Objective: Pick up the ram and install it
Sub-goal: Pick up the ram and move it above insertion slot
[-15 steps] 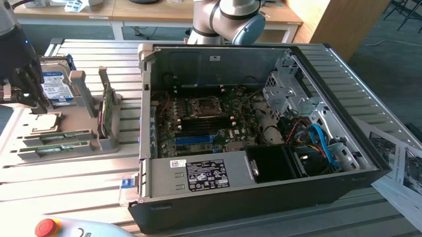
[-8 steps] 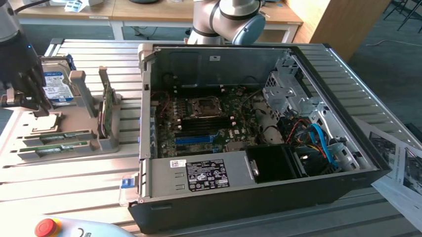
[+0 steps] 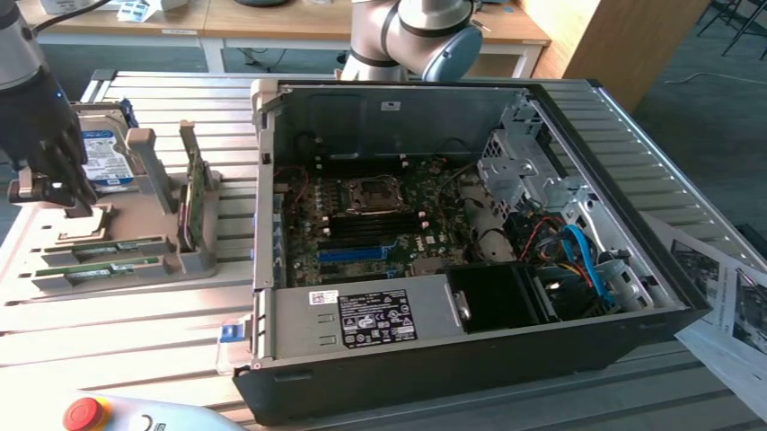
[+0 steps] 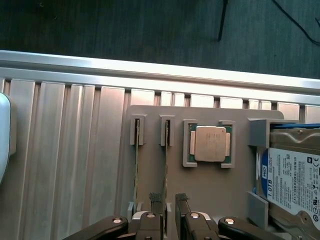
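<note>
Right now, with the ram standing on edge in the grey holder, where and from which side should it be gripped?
Pinch the ram across its two flat faces, on the exposed upper edge midway along, coming straight down from above. It stands on edge in the grey holder, whose end posts hold its tips, and the second stick beside it blocks a sideways approach.

Gripper [image 3: 74, 212] near the ram [image 3: 114, 246], beside open computer case [image 3: 480, 370]

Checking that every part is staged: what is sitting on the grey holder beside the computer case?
On the grey holder: two ram sticks on edge in slots, a processor in its recess, a hard drive at one end. The gripper covers the sticks' near ends.
</note>
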{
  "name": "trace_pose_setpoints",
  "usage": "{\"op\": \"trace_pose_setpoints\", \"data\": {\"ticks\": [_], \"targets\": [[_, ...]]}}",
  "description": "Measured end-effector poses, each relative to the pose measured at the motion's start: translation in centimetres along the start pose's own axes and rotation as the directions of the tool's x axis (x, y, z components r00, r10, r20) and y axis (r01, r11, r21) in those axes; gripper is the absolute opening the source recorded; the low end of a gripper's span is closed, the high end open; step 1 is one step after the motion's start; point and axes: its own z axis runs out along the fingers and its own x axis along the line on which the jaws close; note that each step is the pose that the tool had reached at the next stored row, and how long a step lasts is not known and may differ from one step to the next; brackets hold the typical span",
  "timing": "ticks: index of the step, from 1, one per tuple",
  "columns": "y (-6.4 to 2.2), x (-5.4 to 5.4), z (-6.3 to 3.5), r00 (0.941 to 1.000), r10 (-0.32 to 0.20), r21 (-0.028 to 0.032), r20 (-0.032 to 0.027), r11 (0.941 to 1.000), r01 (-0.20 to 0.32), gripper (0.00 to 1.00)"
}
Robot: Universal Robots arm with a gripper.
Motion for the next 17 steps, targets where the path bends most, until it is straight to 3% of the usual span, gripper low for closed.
{"op": "trace_pose_setpoints", "data": {"ticks": [17], "targets": [[-0.07,0.0,2.13,1.0000,0.000,-0.0001,0.0000,1.0000,0.000,0.25]]}}
